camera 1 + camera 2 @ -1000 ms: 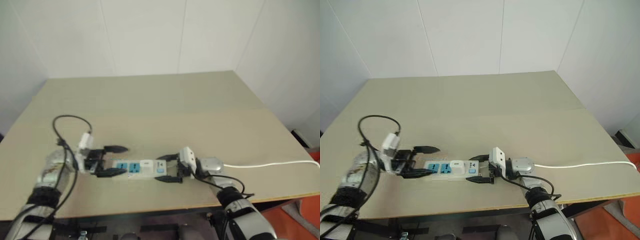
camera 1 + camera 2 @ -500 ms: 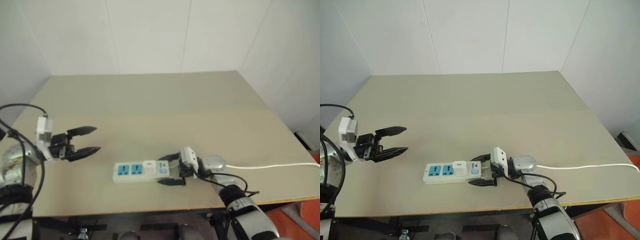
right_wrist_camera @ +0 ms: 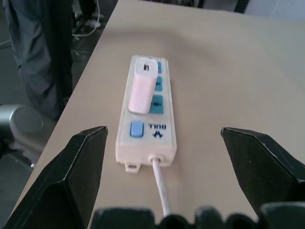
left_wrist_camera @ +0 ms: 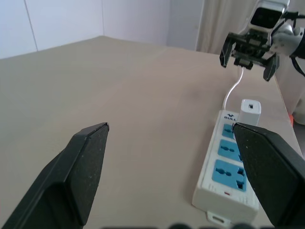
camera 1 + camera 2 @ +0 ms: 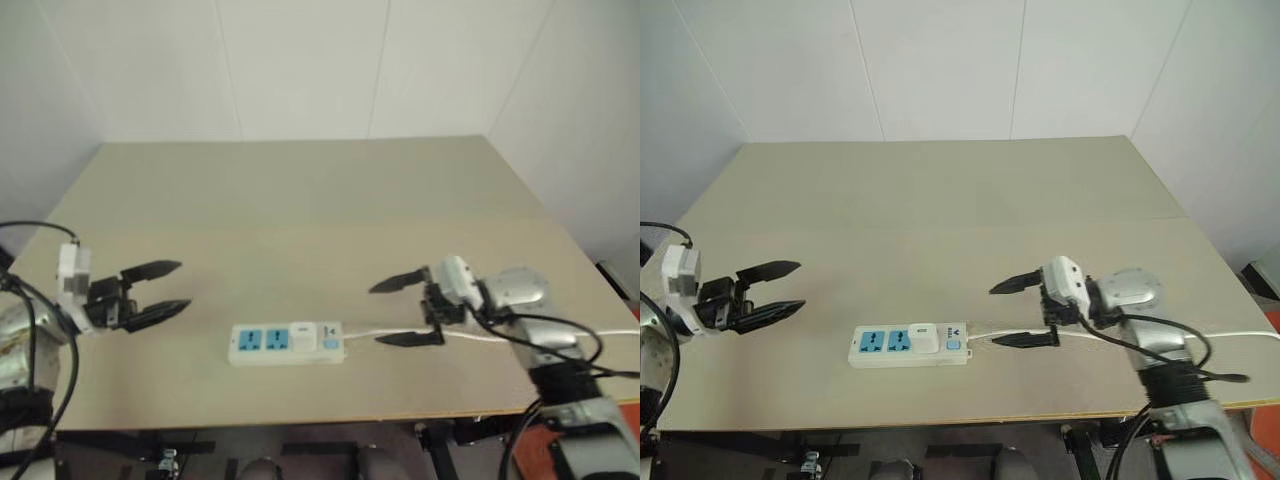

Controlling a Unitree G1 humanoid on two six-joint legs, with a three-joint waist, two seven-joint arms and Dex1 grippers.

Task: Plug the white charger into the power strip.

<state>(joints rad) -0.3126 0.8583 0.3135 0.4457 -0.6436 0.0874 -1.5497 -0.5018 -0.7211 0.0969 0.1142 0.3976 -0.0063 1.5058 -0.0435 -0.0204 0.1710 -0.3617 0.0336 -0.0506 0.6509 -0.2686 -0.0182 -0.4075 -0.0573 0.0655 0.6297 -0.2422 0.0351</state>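
I see the bench [image 5: 940, 200] spread beneath both arms. The power strip [image 5: 908, 343] lies flat near its front edge, between my two pincers and apart from each, its cord [image 5: 1230, 337] running off under the right one. The left pincer [image 5: 155, 291] hangs open and empty, as does the right pincer [image 5: 1025, 312], raised above the cord. The white charger [image 3: 144, 85] stands plugged into the strip's socket nearest the right pincer, beside the switch [image 3: 137, 129].

The left gripper [image 5: 160, 292] hangs at the near left, pointing right, its two black fingers spread wide and empty. The right gripper [image 5: 405, 311] hangs at the near right, pointing left, likewise spread and empty.
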